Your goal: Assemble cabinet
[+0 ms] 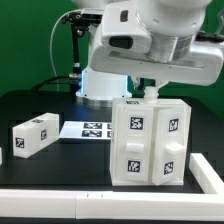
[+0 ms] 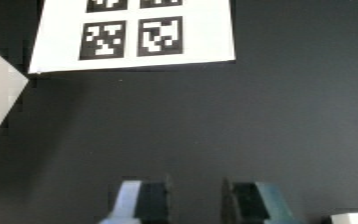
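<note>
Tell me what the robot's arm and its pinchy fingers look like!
The arm is big, rounded and glossy white, with a darker grey patch on its casing. Its base is a round white block. What looks like a thin black cable loops behind it. The gripper has two slim, blocky grey fingers with darker inner faces. I see no markings on them.
</note>
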You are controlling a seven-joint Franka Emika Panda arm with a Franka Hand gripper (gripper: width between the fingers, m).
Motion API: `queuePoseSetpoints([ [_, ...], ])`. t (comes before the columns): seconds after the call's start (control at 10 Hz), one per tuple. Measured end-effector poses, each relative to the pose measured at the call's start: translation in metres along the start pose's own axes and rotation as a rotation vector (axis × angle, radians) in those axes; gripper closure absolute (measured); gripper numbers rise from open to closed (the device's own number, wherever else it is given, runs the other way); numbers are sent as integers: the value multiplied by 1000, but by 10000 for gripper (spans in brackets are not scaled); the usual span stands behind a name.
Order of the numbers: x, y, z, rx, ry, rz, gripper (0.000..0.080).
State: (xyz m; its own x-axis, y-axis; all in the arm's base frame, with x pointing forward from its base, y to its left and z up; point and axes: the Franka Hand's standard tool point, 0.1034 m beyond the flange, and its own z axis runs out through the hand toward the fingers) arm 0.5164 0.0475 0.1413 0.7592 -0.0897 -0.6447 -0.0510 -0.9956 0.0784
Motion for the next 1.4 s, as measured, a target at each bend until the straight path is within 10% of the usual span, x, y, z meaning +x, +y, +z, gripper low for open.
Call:
queuePoseSetpoints([
  [0.4, 8, 1, 25, 9, 57, 12, 697],
  [0.9, 38, 2, -3, 5, 112, 32, 746],
  [1.4, 29, 9, 14, 9, 86, 42, 776],
])
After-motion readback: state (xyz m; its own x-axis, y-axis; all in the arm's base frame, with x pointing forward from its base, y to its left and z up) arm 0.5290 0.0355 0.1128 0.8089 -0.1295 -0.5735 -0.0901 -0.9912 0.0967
